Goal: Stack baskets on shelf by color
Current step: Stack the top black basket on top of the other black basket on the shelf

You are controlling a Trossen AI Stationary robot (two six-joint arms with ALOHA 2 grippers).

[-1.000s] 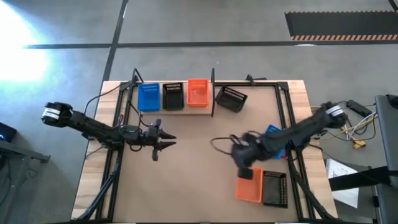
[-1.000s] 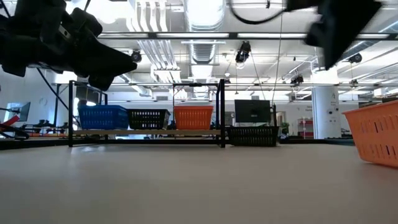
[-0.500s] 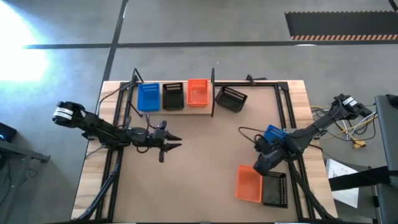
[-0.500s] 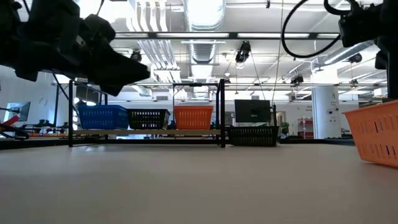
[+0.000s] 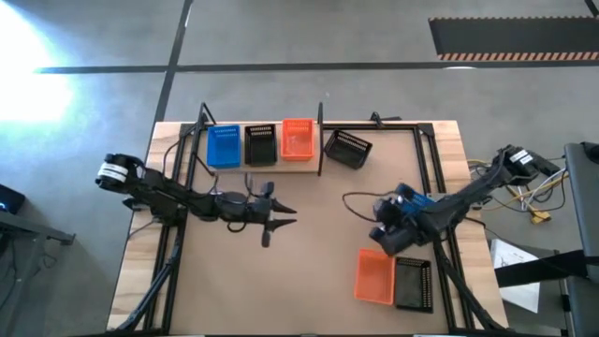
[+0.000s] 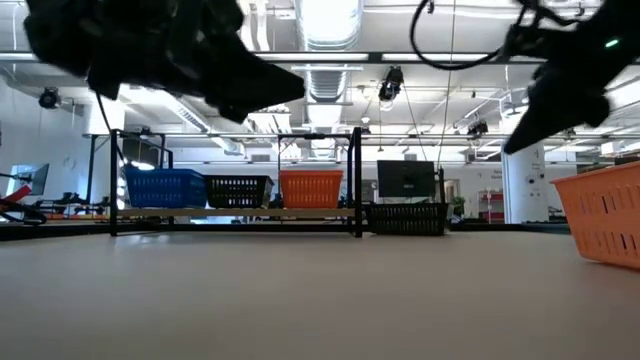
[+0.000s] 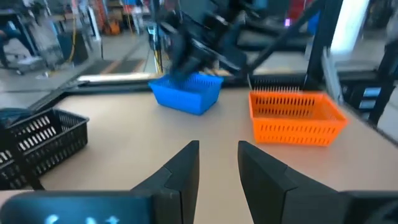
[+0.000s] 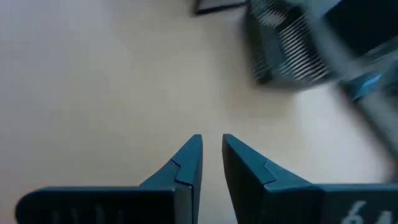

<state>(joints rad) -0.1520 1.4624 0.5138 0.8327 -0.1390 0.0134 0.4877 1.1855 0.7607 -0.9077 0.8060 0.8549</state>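
Baskets on your shelf (image 5: 259, 166), upper centre of the high view: blue (image 5: 224, 146), black (image 5: 260, 145), orange (image 5: 298, 139). Loose black one (image 5: 349, 148) sits right of it; blue (image 5: 413, 201), orange (image 5: 374, 278) and black (image 5: 413, 284) lower right. Left gripper (image 5: 286, 213) mid-frame, right gripper (image 5: 377, 233) beside the blue one, both narrowly parted, empty.

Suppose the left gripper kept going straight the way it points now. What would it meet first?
Probably the blue basket, or the right gripper over it. The left gripper, fingers slightly apart and empty, aims between it and the orange basket; depth is unclear.

Blue (image 5: 224, 146), black (image 5: 260, 145), orange baskets (image 5: 298, 139)
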